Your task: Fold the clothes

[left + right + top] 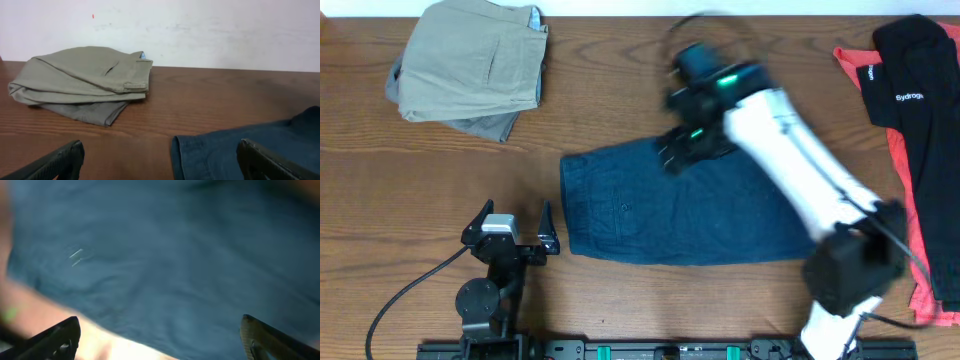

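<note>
Spread right fingers (55, 340) hover over the navy shorts (680, 215), lying flat on the table (380, 200) (left fingers (60, 162) idle, also spread). Folding looks underway; next, pinch an edge and fold across.

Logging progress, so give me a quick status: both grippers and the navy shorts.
Left gripper open, beside the navy shorts' left edge. Right gripper open, over their far edge. Shorts lie flat; nothing in the way.
</note>
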You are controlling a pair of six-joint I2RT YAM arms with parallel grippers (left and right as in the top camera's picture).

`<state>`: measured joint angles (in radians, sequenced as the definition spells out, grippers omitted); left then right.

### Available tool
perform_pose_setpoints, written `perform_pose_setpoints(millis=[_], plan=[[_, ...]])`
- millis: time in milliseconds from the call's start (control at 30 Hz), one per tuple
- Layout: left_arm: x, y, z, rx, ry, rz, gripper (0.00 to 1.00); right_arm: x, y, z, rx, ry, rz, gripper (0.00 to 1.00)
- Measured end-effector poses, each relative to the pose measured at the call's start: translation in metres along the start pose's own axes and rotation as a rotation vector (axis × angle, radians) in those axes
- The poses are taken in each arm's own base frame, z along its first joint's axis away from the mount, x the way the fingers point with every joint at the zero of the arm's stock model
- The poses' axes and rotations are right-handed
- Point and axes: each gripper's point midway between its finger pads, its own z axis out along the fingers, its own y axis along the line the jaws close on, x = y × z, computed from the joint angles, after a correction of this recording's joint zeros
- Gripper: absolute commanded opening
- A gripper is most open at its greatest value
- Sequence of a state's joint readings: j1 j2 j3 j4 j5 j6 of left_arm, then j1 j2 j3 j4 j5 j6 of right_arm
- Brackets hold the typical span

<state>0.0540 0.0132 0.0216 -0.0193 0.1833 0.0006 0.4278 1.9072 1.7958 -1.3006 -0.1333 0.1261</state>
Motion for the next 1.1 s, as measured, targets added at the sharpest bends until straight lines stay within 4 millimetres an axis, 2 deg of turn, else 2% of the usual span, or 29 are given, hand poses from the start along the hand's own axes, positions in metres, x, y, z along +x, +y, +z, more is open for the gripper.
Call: perform_pose_setpoints(millis=[100,200,267,367,500,633,767,900,1100], plan=[[0.000,0.000,0.000,0.000,0.000,0.000,0.98,-0.006,-0.060,-0.028,0.065,-0.069,0.192,0.99],[0.000,0.000,0.000,0.000,0.000,0.000,0.98,0.001,-0.117,-0.042,0.132,-0.090,0.356,0.99],[0.000,0.000,0.000,0.000,0.000,0.000,0.98,0.012,-0.152,-0.045,0.179,-0.077,0.454,0.99],[0.000,0.000,0.000,0.000,0.000,0.000,0.98,0.029,-0.192,-0.045,0.220,-0.063,0.573,0.99],[0.000,0.000,0.000,0.000,0.000,0.000,0.98,0.058,-0.237,-0.034,0.252,-0.033,0.712,0.99],[0.000,0.000,0.000,0.000,0.000,0.000,0.98,0.081,-0.271,-0.025,0.270,-0.027,0.818,0.99],[0.000,0.000,0.000,0.000,0.000,0.000,0.98,0.090,-0.297,-0.023,0.286,-0.064,0.884,0.99],[0.000,0.000,0.000,0.000,0.000,0.000,0.98,0.097,-0.313,-0.026,0.297,-0.086,0.928,0.99],[0.000,0.000,0.000,0.000,0.000,0.000,0.98,0.098,-0.316,-0.027,0.299,-0.090,0.936,0.99]])
